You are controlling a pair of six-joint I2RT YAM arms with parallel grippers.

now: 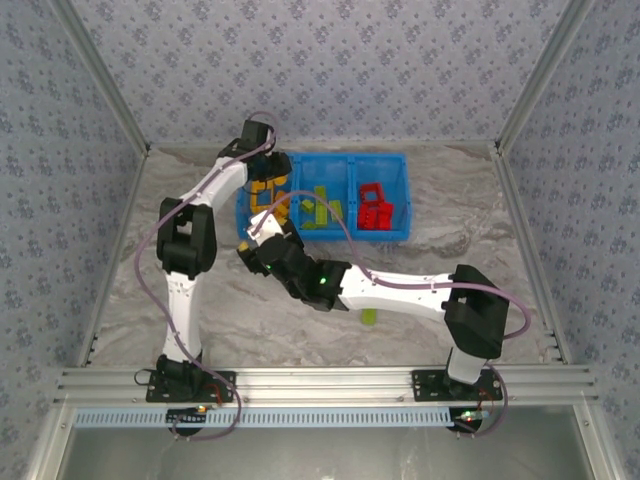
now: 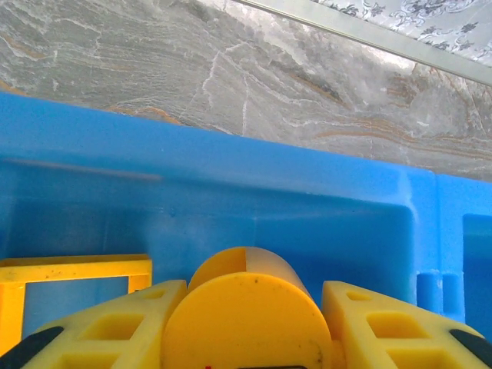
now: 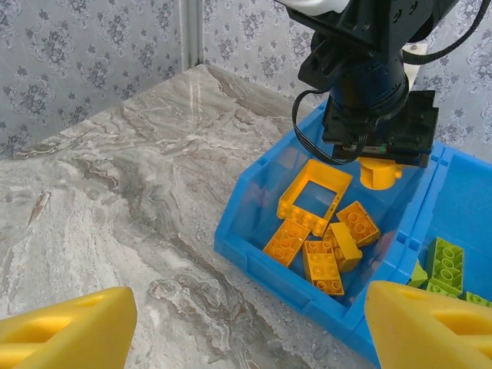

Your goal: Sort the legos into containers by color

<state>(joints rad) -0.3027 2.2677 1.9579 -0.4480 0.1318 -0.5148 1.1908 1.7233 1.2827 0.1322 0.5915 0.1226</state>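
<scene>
- Over the bin: left pincer hangs low inside the left compartment of the blue bin, above the orange bricks. Its fingers are partway apart. A yellow round piece sits between them; it is a brick, held in their grip.
- Beside the bin: right pincer hovers over the counter just outside the near left corner, fingers spread wide, nothing between them.
- Step, as judged: fetch the loose piece. One green brick lies on the counter under the right arm, well apart from the bin.
- To do it well: right arm draws back, comes straight down over the brick, closes across its short sides, and carries it to the middle compartment. The left arm best lifts clear first, as both crowd one corner.
- Bin contents: orange frame and flat blocks on the left, lime green bricks in the middle, red bricks on the right. Colours look unmixed.
</scene>
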